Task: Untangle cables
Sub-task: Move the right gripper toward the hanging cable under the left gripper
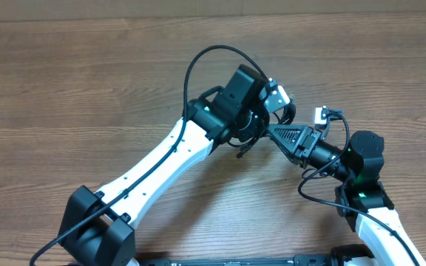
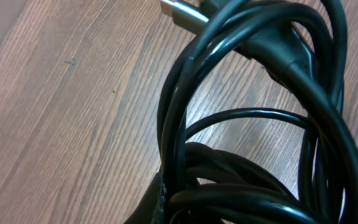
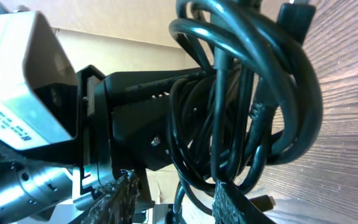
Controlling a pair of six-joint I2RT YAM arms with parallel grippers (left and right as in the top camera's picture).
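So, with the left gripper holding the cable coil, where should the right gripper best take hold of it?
Probably the outer loop bowing clear of the cable coil, not the packed middle where strands cross. The right gripper should come from the open side over the table, jaws across that loop: it stands apart, so it could likely be pulled out alone.
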